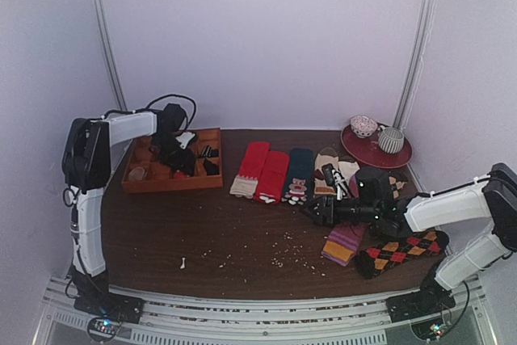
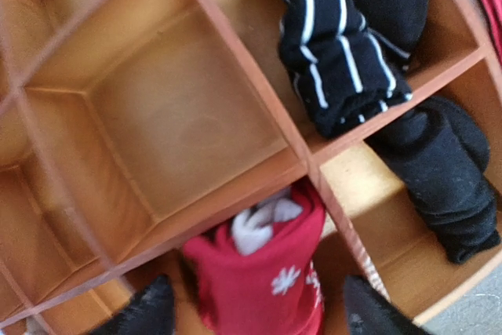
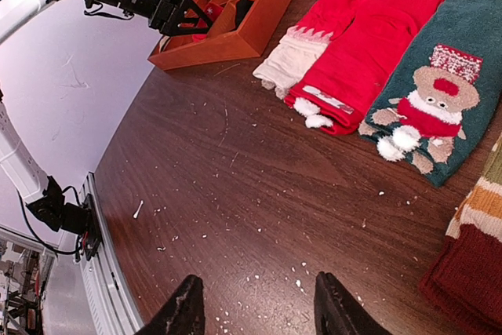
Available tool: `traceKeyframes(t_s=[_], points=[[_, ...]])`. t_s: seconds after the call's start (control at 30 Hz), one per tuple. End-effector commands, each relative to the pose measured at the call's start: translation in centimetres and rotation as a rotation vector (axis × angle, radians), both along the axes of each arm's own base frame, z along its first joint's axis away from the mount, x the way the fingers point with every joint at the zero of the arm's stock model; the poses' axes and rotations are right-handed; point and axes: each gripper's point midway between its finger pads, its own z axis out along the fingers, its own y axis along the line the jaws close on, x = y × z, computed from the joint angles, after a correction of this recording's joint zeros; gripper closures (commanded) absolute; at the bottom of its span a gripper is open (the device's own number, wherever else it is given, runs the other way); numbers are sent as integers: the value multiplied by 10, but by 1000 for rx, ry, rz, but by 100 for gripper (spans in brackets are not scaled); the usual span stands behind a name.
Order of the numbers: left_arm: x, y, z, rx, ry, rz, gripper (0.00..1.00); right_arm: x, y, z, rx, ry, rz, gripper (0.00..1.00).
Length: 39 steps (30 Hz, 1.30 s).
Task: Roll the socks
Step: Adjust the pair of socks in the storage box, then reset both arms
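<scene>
The socks are a small red rolled bundle (image 2: 267, 280) with a white snowflake mark and white fabric poking from its top. It sits in a front compartment of the wooden tray (image 2: 235, 186). My left gripper (image 2: 259, 288) hangs over that compartment, open, one finger on each side of the bundle with a gap to each. From above, the left gripper (image 1: 179, 155) is over the tray (image 1: 170, 186). My right gripper (image 3: 259, 280) is open and low over the bare brown table, holding nothing; from above, that gripper (image 1: 317, 214) sits at mid-right.
A black white-striped roll (image 2: 337, 45) and a black roll (image 2: 447, 178) fill neighbouring compartments. Flat on the table lie two red socks (image 1: 262, 172), a teal bear sock (image 1: 299, 174), a purple sock (image 1: 343, 244) and an argyle sock (image 1: 404, 252). A red plate (image 1: 376, 153) holds cups.
</scene>
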Motion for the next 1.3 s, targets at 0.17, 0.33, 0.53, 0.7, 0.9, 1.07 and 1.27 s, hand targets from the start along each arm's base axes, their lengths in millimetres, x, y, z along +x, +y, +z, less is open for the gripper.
traceKeyframes(t_s=[0.17,0.33,0.53,0.7,0.9,1.07,1.27], points=[[19,3,58,4,-169,16,2,4,3,20,10,-47,-6,51],[21,8,88,13,-234,29,2,5,5,25,18,-56,-3,50],[19,15,128,16,-320,54,2,9,5,27,-13,-57,-4,48],[14,18,172,-23,-439,74,2,18,6,42,-79,-110,-2,0],[-6,27,207,-65,-594,95,2,49,-17,52,-250,-104,-177,0],[-35,38,228,-95,-727,110,2,61,-36,70,-318,-161,-273,0],[-64,56,258,-123,-870,172,2,70,-57,82,-422,-207,-355,0]])
